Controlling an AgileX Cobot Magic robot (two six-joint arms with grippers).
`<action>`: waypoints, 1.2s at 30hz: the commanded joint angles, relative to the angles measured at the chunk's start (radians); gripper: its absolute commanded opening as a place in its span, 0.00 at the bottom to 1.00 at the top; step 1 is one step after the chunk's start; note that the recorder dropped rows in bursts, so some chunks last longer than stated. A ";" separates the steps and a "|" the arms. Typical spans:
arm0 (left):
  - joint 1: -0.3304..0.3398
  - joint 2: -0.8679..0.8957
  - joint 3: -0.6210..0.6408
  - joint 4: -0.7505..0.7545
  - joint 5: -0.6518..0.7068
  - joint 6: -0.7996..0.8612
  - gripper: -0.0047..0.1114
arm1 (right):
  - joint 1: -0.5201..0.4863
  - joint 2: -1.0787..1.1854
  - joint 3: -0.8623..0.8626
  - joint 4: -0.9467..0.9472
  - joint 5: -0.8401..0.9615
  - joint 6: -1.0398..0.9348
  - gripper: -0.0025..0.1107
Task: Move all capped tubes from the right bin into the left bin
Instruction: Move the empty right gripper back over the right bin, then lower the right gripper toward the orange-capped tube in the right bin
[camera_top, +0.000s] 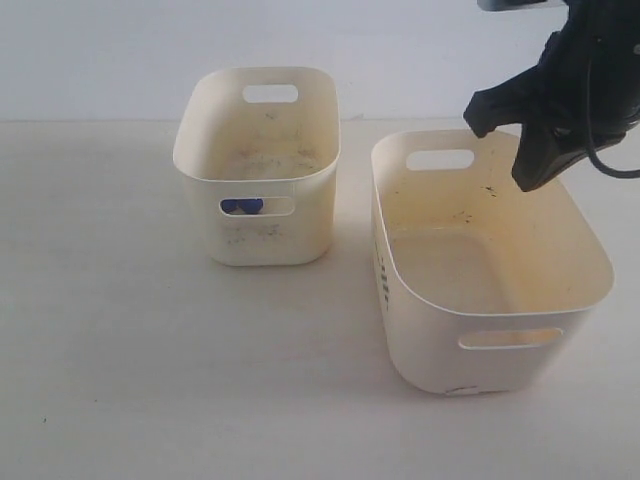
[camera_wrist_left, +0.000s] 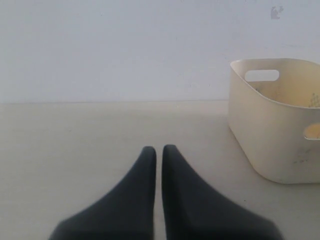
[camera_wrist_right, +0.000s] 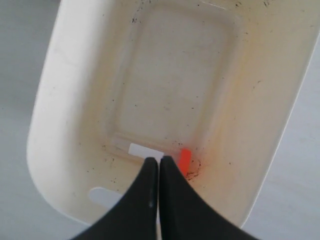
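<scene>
Right gripper (camera_wrist_right: 159, 161): jaws together, empty, above right bin (camera_wrist_right: 55, 100). Last capped tube (camera_wrist_right: 184, 160) lies flat on bin floor directly beneath fingertips, long axis along jaws' closing line; wrist turn likely needed. Left gripper (camera_wrist_left: 159, 150): together, farther off.

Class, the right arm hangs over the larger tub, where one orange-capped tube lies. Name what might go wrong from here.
1. The orange-capped tube lies close to the wall of the right bin, so a grasp may strike the wall or miss.
2. The right gripper is shut; lowered like this, it would likely push the tube, not grasp it.
3. The tube is thin; it might slip on the way to the left bin.
</scene>
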 joint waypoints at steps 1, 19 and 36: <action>-0.007 0.004 -0.002 -0.003 -0.009 -0.004 0.08 | -0.005 -0.011 0.002 0.011 0.005 0.006 0.02; -0.007 0.004 -0.002 -0.003 -0.009 -0.004 0.08 | -0.005 0.052 0.002 0.041 0.008 0.056 0.02; -0.007 0.004 -0.002 -0.003 -0.009 -0.004 0.08 | -0.003 0.178 0.002 0.137 0.008 0.080 0.02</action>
